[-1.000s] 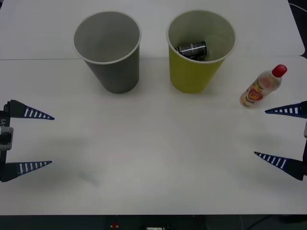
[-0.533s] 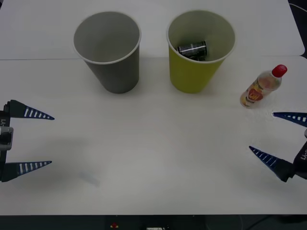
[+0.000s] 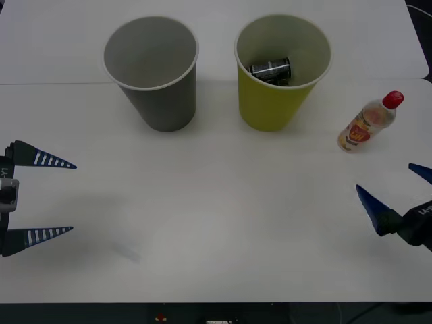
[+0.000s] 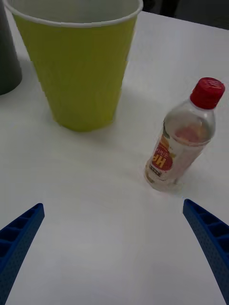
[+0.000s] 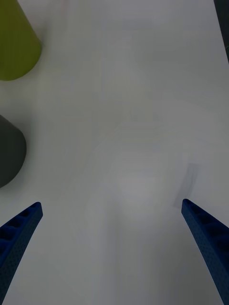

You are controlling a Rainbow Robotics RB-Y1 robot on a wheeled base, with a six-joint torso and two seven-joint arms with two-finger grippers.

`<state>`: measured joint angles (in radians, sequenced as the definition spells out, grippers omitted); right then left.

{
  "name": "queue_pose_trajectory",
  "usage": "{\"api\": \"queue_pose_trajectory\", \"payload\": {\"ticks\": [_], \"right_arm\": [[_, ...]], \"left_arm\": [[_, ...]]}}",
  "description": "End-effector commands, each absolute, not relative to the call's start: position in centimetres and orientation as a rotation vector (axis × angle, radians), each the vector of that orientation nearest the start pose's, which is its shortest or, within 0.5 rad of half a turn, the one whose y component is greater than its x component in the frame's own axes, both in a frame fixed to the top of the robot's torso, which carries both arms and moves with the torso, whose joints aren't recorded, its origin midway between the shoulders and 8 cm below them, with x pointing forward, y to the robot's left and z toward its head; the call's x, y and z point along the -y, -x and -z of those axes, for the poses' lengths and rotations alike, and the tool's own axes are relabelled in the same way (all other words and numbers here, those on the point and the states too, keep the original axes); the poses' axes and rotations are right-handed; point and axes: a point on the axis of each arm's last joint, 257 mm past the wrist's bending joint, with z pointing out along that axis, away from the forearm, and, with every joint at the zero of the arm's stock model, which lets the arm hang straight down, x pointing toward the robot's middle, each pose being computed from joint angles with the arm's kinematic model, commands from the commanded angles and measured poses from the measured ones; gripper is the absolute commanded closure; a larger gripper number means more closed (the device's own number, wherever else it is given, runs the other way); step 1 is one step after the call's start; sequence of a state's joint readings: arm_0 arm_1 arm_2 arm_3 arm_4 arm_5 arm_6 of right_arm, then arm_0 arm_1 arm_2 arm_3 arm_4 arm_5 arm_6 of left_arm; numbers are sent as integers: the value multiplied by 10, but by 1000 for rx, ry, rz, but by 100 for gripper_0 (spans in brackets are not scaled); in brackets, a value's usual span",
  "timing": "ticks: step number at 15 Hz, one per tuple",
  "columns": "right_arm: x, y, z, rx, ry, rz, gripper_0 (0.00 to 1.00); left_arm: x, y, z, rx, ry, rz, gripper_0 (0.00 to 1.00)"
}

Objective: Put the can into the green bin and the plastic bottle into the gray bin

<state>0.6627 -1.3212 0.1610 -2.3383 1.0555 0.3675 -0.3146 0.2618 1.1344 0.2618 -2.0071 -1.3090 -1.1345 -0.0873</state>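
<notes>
The dark can (image 3: 271, 69) lies on its side inside the yellow-green bin (image 3: 270, 104), which stands at the back right of centre. To its left stands the gray bin (image 3: 162, 101), with nothing visible inside. The plastic bottle (image 3: 368, 123) with its red cap stands upright on the table right of the green bin (image 4: 76, 71); the right wrist view shows the bottle (image 4: 183, 138) close ahead. My right gripper (image 3: 393, 185) hangs open near the table's right edge, in front of the bottle and apart from it. My left gripper (image 3: 67, 197) waits open at the left edge.
The white table (image 3: 216, 223) stretches bare between the two grippers and in front of the bins. A seam runs across the table behind the bins. The table's front edge lies close below both grippers.
My right gripper has turned and shifted toward the front right, its fingers now pointing up toward the bottle. The left arm, bins, can and bottle have not moved.
</notes>
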Motion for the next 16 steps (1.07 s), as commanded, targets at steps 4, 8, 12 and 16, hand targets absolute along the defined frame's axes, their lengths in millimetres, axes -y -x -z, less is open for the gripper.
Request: {"api": "queue_pose_trajectory", "payload": {"ticks": [4,8,12,16], "right_arm": [[323,-379,190,-1743,177,-70,0],[331,-398,212,-1691,120,-81,0],[334,-414,233,-1648,84,-93,0],[339,-433,245,-1621,51,-88,0]], "left_arm": [[-286,-341,167,-1444,-1762,118,0],[-286,-341,167,-1444,-1762,118,0],[-286,-341,167,-1444,-1762,118,0],[-286,-341,167,-1444,-1762,118,0]]}}
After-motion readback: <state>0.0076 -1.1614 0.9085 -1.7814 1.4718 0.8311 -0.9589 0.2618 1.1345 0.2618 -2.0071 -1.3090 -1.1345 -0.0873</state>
